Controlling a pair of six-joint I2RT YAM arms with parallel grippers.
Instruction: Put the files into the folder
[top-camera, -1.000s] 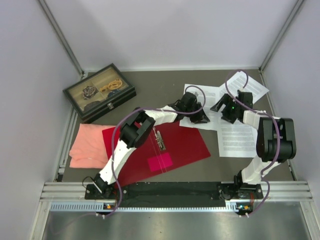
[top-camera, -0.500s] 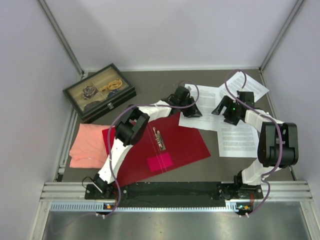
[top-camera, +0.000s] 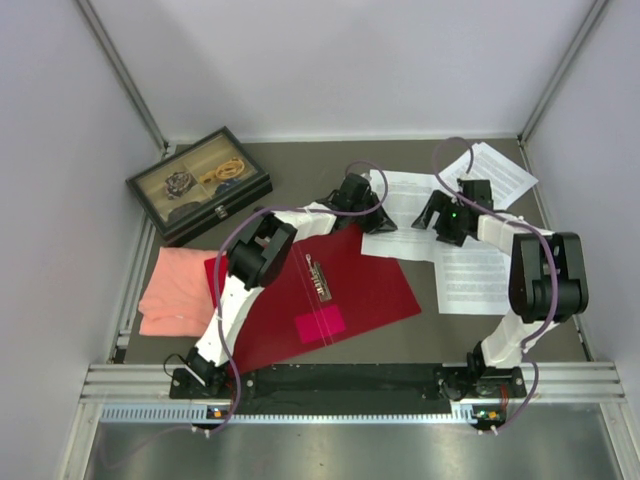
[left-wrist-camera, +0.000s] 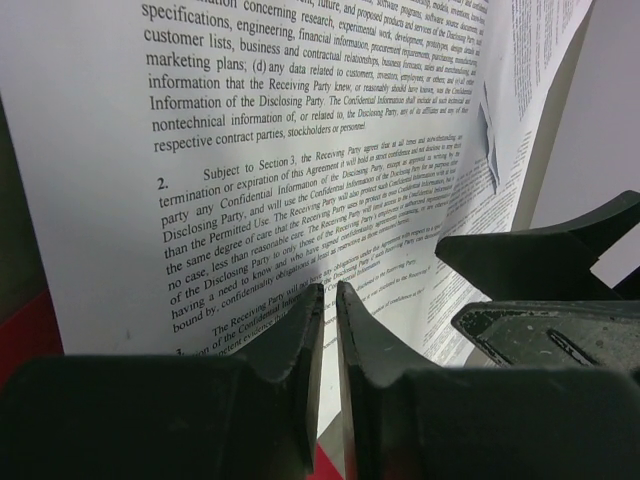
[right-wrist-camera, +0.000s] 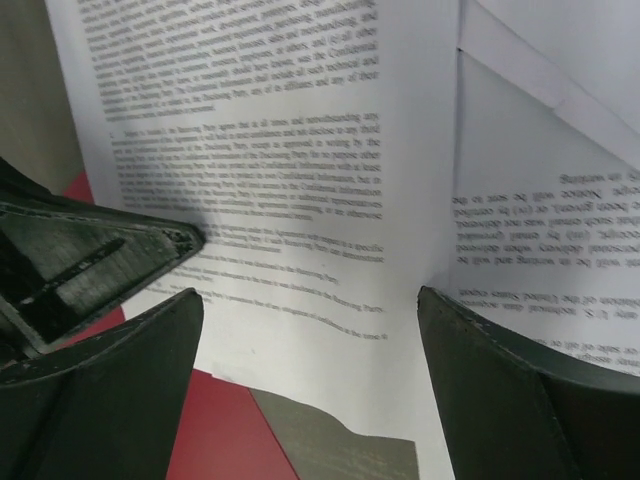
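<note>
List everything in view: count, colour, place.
files: at least three sheets, white with black print, far right of the table, partly overlapping
folder: one, red, lying open at centre near the arm bases
metal clip: one, silver, inside the folder
sticker: one, pink, inside the folder, nearer than the clip
cloth: one, salmon pink, left of the folder
box: one, black, small items in its compartments, far left
table: one, grey-brown, under everything
left gripper: black, nearly closed, over the middle sheet's left edge
right gripper: black, open wide, over the same sheet's right part
</note>
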